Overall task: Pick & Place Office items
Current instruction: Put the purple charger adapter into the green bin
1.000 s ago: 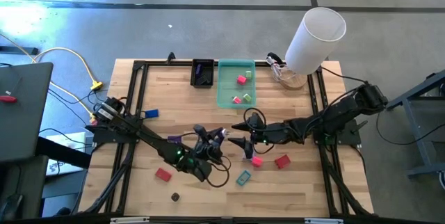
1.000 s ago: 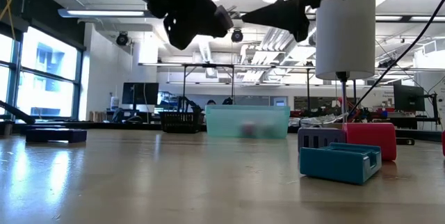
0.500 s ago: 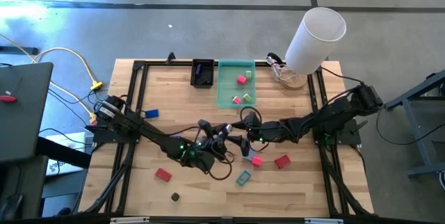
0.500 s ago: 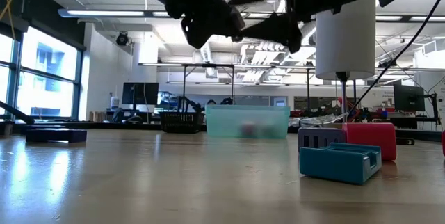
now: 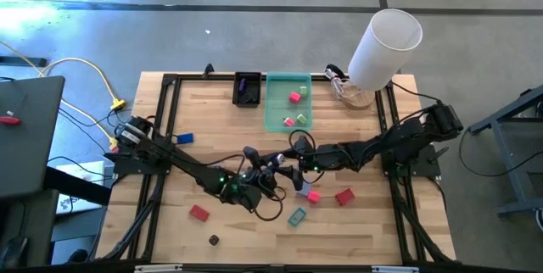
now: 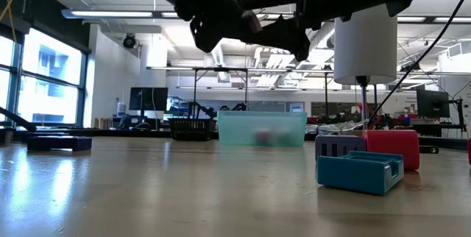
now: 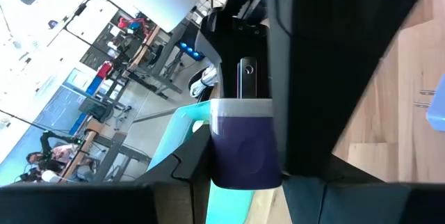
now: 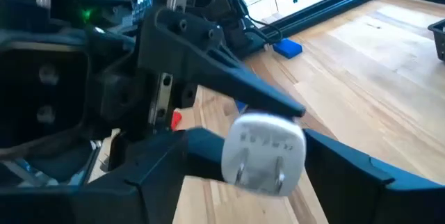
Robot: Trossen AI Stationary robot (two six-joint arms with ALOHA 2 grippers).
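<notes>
A small purple office item with a white end (image 7: 243,151) hangs above the table's middle, and my left gripper (image 5: 268,168) is shut on it. My right gripper (image 5: 292,171) meets it from the table's right. Its open fingers stand on either side of the white end with two metal prongs (image 8: 264,153). In the low view both grippers, left (image 6: 217,16) and right (image 6: 291,34), show high above the table. Other office items lie on the wood: pink (image 5: 313,195), red (image 5: 344,196), teal (image 5: 296,216), red (image 5: 198,213), blue (image 5: 184,138) and a small black one (image 5: 214,240). My left gripper pinches the item's purple body (image 7: 240,172) between its two fingers (image 7: 313,99), coming about level from the table's left. The item is lifted clear of the table, its white end toward my right gripper. My right gripper: whether its fingers (image 8: 201,156) touch the white end cannot be told.
A translucent green tray (image 5: 273,112) holding pink and green pieces stands at the far middle, with a small black tray (image 5: 247,89) to its left. A big white cylinder (image 5: 386,48) stands at the far right. A black frame (image 5: 170,82) rims the table.
My right gripper has gone toward the table's left and a little down, up to the item in my left gripper, and its fingers now flank the white end. The item has stayed lifted in my left gripper.
</notes>
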